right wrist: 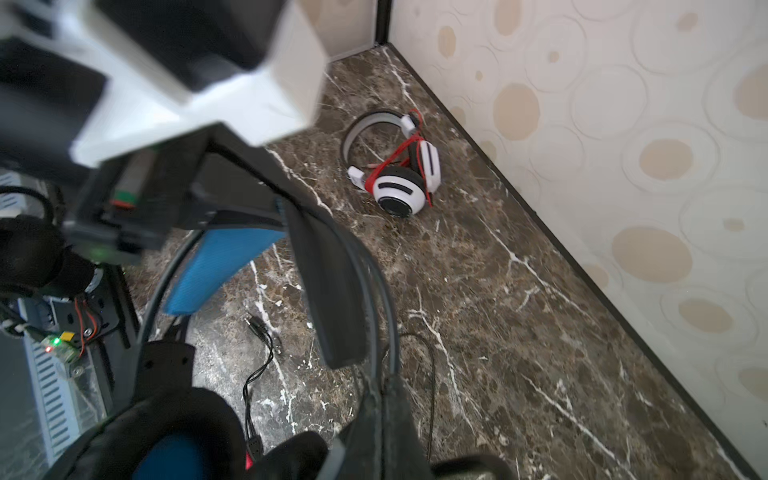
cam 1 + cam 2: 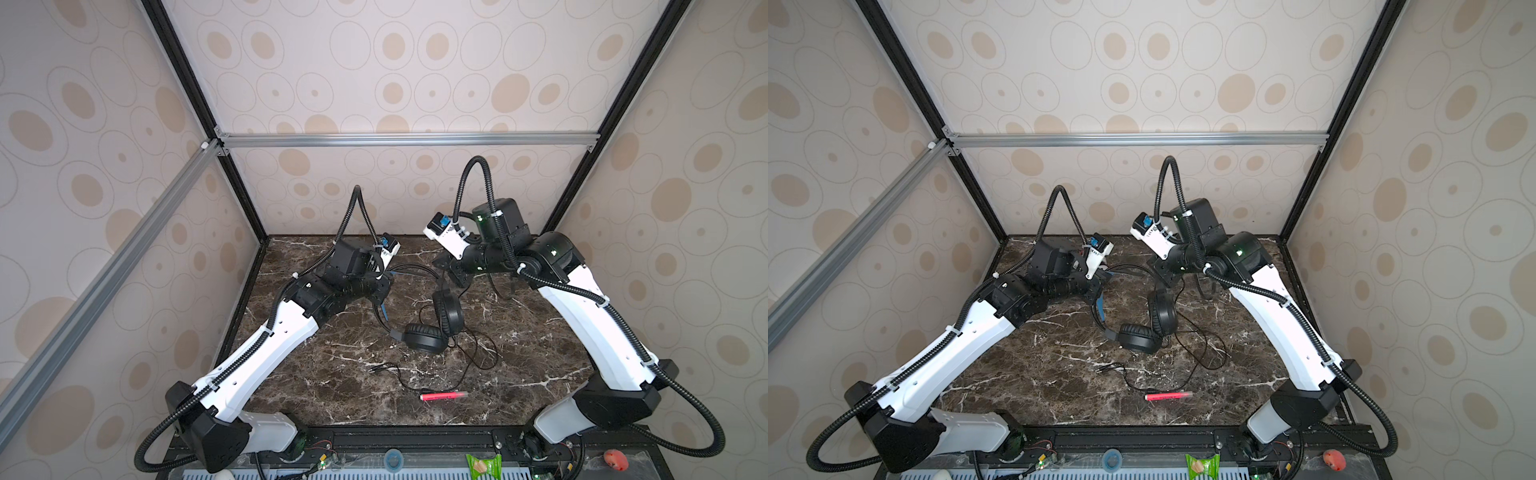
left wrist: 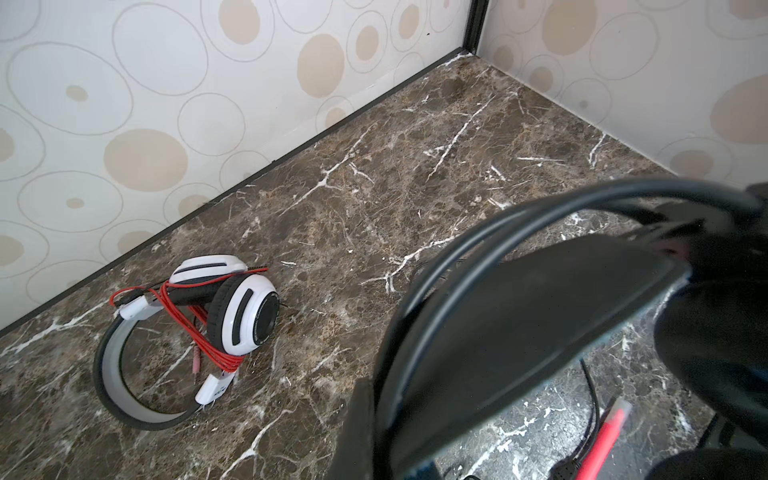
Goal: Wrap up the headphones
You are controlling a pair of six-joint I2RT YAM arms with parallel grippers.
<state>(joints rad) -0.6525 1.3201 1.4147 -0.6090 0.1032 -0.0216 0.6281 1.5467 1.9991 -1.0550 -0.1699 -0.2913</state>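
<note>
Top views: saw both arms held high over the table [image 2: 332, 374], wrists turned inward, left gripper [image 2: 382, 291] and right gripper [image 2: 455, 277] pinched tight on the black headset [image 2: 424, 338] band. Left wrist: spotted the white headset [image 3: 187, 324] by the wall [image 3: 124, 124]. Right wrist: found white headset [image 1: 399, 174] there too.

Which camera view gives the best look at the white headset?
The left wrist view: the white headset lies large and unobstructed near the wall, its red cord wound around it. The right wrist view shows the headset too, smaller and farther off. In both top views it cannot be found.
</note>
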